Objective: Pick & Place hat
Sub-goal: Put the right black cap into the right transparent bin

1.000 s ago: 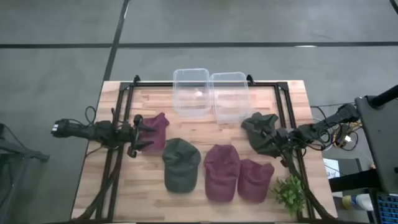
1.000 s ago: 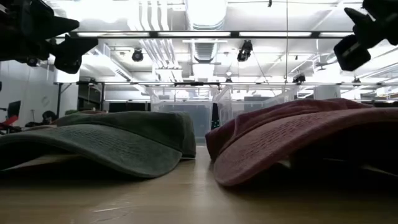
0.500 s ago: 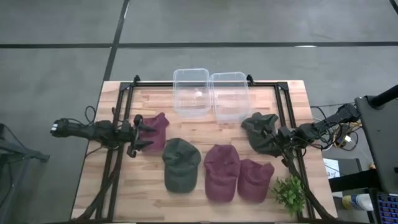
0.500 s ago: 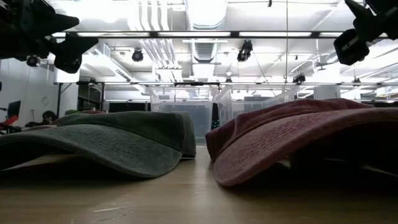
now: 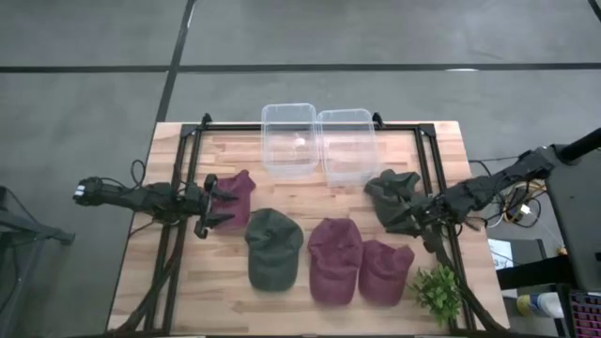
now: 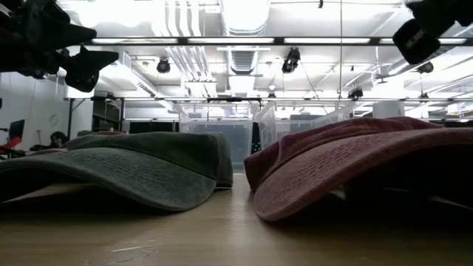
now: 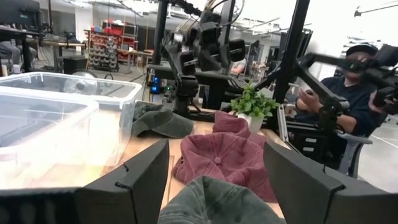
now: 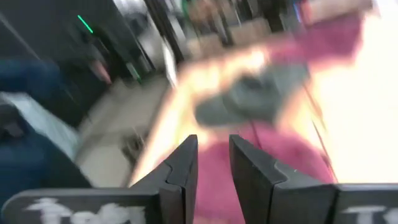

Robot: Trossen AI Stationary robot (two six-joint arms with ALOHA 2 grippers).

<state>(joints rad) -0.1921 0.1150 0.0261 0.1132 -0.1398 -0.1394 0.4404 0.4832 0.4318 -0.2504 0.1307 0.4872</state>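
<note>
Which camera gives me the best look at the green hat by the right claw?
The high view: the green hat shows partly covered by the right claw. The left wrist view shows it far off, partly behind a clear bin. The right wrist view is blurred; the low view doesn't clearly show it.

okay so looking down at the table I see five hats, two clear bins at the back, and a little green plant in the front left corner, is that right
Not quite. The high view shows the plant in the front right corner, beside the right arm, not the left. The rest holds: five hats and two clear bins at the back.
</note>
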